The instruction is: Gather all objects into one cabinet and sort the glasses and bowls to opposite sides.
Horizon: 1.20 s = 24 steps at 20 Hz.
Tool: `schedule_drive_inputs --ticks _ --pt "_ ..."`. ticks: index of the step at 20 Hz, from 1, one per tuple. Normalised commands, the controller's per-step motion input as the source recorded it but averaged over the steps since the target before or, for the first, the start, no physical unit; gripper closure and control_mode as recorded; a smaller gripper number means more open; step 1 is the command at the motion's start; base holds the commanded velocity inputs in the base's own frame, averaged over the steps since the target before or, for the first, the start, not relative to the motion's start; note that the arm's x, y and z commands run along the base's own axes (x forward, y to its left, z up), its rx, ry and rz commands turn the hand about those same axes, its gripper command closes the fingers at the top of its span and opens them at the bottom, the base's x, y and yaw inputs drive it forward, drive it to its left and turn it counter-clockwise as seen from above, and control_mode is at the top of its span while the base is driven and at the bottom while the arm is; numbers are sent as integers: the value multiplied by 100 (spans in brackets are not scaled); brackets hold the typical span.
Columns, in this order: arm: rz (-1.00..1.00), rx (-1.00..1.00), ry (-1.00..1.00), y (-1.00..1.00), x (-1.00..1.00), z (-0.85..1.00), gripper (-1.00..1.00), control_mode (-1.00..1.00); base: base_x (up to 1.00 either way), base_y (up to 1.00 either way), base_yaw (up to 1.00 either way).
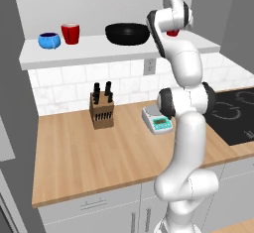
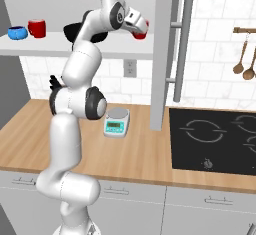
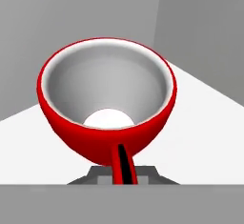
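Nearest on the wooden table (image 1: 99,152) stand a small white scale with a teal display (image 1: 158,119) and, further back by the tiled wall, a wooden knife block with dark handles (image 1: 101,109). A black glass hob (image 2: 215,139) lies to the right. Above them, the white arm reaches up to the pale-grey shelf board of the open cabinet (image 1: 89,51). The tool (image 3: 123,163) is at the handle of a glossy red tapered cup with a pale inside (image 3: 107,94), at the right end of the shelf; whether that cup rests on the board or hangs just above it is hard to tell. Beside it to the left sits the wide glossy black bowl (image 1: 127,33). Well apart, at the left end, a second red cup (image 1: 70,33) stands just beside the small bright blue bowl (image 1: 49,40).
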Motion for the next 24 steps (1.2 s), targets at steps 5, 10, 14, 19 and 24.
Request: schedule_drive_inputs --ticks 5,10,14,19,24 --pt "0 5 -7 0 -41 -4 100 -100 0 0 0" --pt "0 5 -10 0 -37 0 100 -100 0 0 0" --pt "0 3 -10 0 -3 -5 100 -100 0 0 0" --pt "0 0 -13 0 0 -3 100 -100 0 0 0" --pt "2 0 -8 0 -10 4 100 -100 0 0 0"
